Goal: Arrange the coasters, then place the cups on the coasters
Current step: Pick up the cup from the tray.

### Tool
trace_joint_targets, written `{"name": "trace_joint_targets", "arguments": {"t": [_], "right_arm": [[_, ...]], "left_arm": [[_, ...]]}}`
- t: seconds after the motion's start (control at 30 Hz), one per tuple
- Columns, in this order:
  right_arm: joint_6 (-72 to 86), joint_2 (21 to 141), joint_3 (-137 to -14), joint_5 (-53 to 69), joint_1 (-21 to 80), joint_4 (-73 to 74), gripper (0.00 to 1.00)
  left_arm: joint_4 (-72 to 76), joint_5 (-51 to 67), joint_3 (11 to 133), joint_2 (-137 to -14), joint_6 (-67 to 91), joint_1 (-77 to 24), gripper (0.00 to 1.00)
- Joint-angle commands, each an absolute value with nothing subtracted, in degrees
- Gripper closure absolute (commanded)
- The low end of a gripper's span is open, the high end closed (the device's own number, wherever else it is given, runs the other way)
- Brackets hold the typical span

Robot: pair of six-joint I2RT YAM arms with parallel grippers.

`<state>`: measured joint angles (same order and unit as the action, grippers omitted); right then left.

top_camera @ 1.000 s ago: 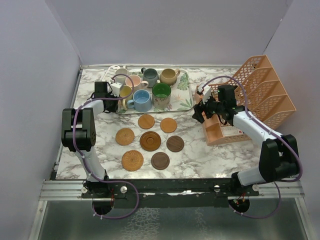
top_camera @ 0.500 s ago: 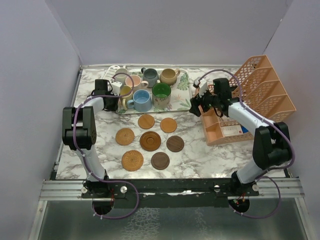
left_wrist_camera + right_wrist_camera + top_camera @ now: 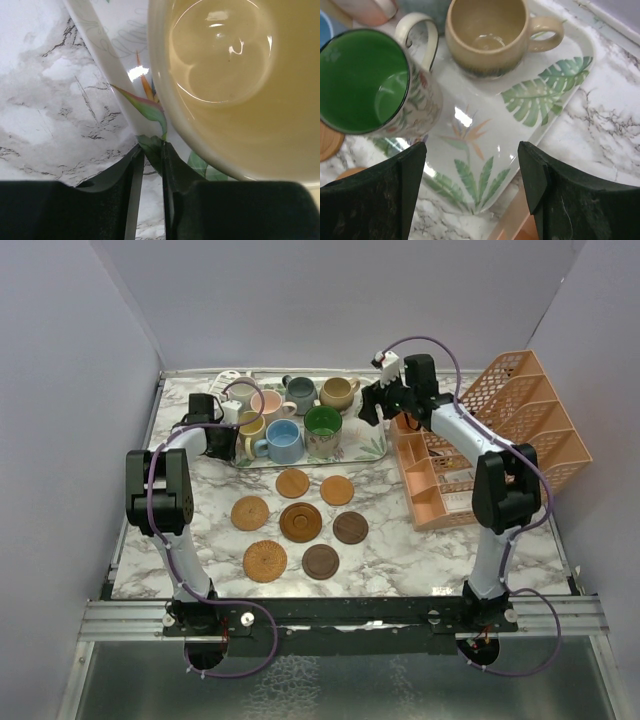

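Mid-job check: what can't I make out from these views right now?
- Left wrist view: the yellow mug loses its handle to the frame edges.
- Left wrist view: whether the left hand pinches the tray rim; its fingers block the contact.
- Right wrist view: pink mug, cropped by the top edge.
- Top view: left hand's fingertips, hidden under its own wrist.

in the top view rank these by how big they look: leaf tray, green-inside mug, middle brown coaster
1. leaf tray, clearly largest
2. green-inside mug and middle brown coaster look about alike, so unranked
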<state>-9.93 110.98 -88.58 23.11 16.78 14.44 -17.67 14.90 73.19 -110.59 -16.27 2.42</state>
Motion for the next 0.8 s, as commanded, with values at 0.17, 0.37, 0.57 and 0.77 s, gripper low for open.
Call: {"name": "trace_joint_targets", "arguments": {"t": [0.17,0.37,0.57,0.77], "right_arm": [[1.4,125.4,-109.9,14.8,18.3,15.7,0.25],[3.4,133.0,-120.1,11.0,19.1,18.5,0.25],[4.1,137.7,-125.4,7.0,20.3,20.0,0.29],[4.3,141.9,-130.1,3.9,20.6,21.7,0.34]], "left_arm": [[-17.4,15.7,73.3,-104.8,-18.8,2.6,0.64],[-19.2,11.3,72.1,-101.4,-18.9,2.6,0.55],[-19.2,7.3,70.0,-98.0,-19.1,2.7,0.48],[-19.2,7.0,70.1,-97.6,-19.3,2.7,0.47]]}}
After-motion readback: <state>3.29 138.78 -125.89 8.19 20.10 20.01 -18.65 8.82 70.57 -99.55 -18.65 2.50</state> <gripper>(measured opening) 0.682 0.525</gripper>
